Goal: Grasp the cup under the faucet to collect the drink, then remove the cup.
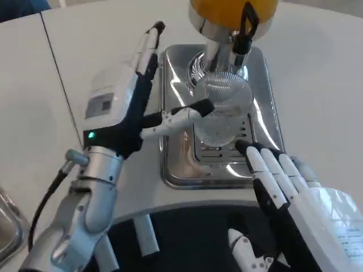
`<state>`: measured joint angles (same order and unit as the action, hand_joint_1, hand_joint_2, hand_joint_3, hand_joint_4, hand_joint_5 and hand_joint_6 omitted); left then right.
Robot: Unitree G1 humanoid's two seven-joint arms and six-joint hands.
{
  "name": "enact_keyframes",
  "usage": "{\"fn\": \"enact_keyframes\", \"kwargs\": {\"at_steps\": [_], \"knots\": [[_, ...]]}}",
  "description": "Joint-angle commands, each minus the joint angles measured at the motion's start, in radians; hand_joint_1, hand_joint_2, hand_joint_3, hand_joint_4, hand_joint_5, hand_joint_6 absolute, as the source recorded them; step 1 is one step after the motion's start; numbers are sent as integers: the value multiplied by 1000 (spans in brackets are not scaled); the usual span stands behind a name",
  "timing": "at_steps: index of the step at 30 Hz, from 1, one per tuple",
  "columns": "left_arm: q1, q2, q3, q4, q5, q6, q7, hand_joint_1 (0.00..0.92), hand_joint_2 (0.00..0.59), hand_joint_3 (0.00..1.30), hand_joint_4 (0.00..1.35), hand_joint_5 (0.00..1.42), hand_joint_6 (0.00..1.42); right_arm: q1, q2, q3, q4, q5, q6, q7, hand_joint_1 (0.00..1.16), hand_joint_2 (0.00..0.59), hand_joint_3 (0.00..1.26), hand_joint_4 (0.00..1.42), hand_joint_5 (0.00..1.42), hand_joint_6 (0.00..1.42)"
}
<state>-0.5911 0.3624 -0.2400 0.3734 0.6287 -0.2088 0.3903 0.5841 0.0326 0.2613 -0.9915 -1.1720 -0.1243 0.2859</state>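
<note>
A clear ribbed plastic cup (222, 110) stands upright on the silver drip tray (265, 85), under the black faucet lever (247, 25) of the orange drink dispenser (232, 10). My left hand (122, 96) is to the left of the tray with its fingers stretched up and away. Its thumb (181, 116) reaches toward the cup's left side and holds nothing. Whether the thumb tip touches the cup is unclear. My right hand (295, 198) hovers open at the lower right, fingers straight, their tips at the tray's front right corner.
The white table (317, 68) surrounds the tray, with a dark seam (59, 90) running down its left part. A metal rim (8, 226) shows at the lower left edge. My dark torso (187, 238) lies along the bottom.
</note>
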Motion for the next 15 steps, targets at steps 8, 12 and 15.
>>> {"fn": "enact_keyframes", "kwargs": {"at_steps": [8,12,15], "knots": [[274,162,174,-409,-31,131,-261,0,0,0,0,0,0,36,35,28,-19,51,21,-45,92,586,0,0,0,0],[410,246,205,-542,67,147,-306,0,0,0,0,0,0,19,47,29,-15,59,31,-61,85,586,0,0,0,0],[503,265,233,-623,92,172,-343,0,0,0,0,0,0,-5,42,15,-13,67,30,-73,2,567,0,0,0,0]]}}
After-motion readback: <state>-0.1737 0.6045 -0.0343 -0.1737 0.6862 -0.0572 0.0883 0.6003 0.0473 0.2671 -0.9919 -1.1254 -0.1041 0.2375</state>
